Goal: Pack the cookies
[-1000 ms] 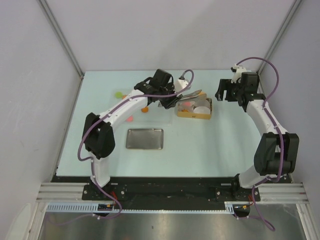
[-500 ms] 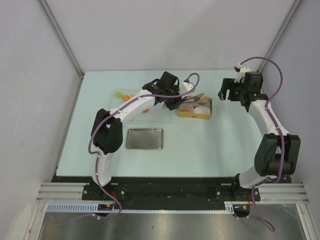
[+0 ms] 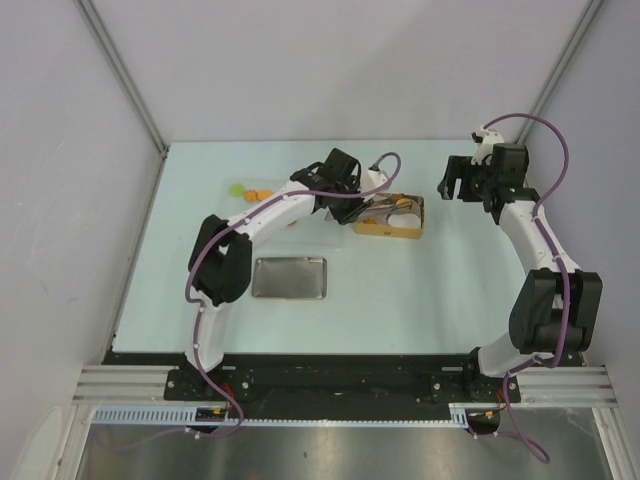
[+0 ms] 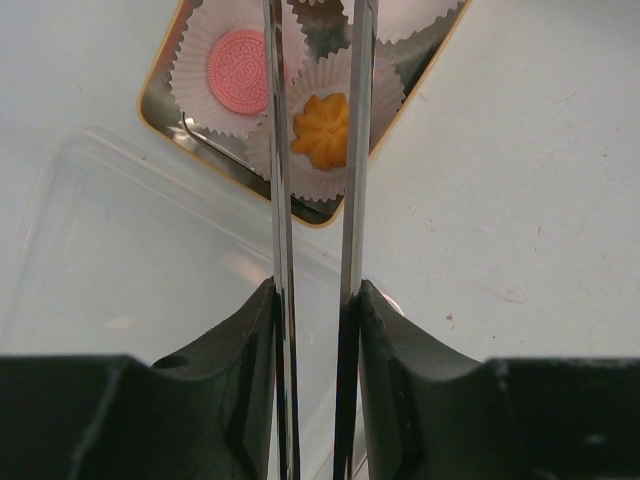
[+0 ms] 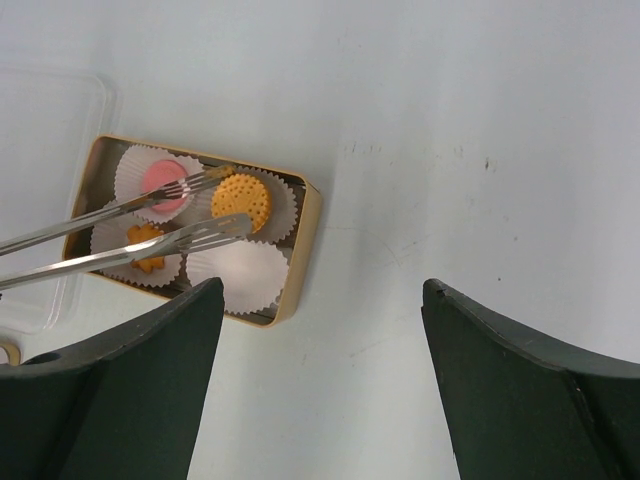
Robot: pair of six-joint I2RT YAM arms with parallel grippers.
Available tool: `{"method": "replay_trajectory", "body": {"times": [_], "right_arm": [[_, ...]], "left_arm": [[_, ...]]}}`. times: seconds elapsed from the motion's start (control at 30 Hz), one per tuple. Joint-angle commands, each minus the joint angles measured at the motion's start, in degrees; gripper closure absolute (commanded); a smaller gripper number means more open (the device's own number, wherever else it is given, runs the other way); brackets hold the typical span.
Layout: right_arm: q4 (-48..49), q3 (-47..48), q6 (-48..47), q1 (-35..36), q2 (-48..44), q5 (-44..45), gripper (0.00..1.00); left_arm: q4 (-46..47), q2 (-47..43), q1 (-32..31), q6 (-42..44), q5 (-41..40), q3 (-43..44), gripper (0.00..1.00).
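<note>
Tongs (image 5: 120,235) are clenched in the left fingers (image 4: 245,345), tips over the tin (image 5: 303,240). Inside, in paper cups (image 5: 235,275): pink cookie (image 4: 238,72), flower cookie (image 4: 320,130), round orange cookie (image 5: 241,202). Green cookie (image 3: 236,188) and loose orange cookie (image 3: 258,195) lie in the clear plastic tray. The right fingers (image 5: 150,380) are released, apart from the tin.

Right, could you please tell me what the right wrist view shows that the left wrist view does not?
Only the right wrist view: the round orange cookie, the forked tips of the tongs and the open right claw. Only the left wrist view: the left claw clamped on the tongs' handles. Both: the gold-rimmed tin, the pink cookie and the flower-shaped orange cookie.
</note>
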Motion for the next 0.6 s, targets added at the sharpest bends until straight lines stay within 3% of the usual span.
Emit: {"method": "replay_trajectory", "body": {"times": [0.0, 0.57], "right_arm": [[0.94, 0.23, 0.51, -0.49, -1.79, -1.10, 0.15], [0.32, 0.23, 0.34, -0.84, -0.73, -1.80, 0.16]], "left_arm": [[2.39, 0.01, -0.48, -0.16, -0.80, 2.72, 0.75], [3.45, 0.10, -0.48, -0.69, -1.51, 2.89, 0.74]]}}
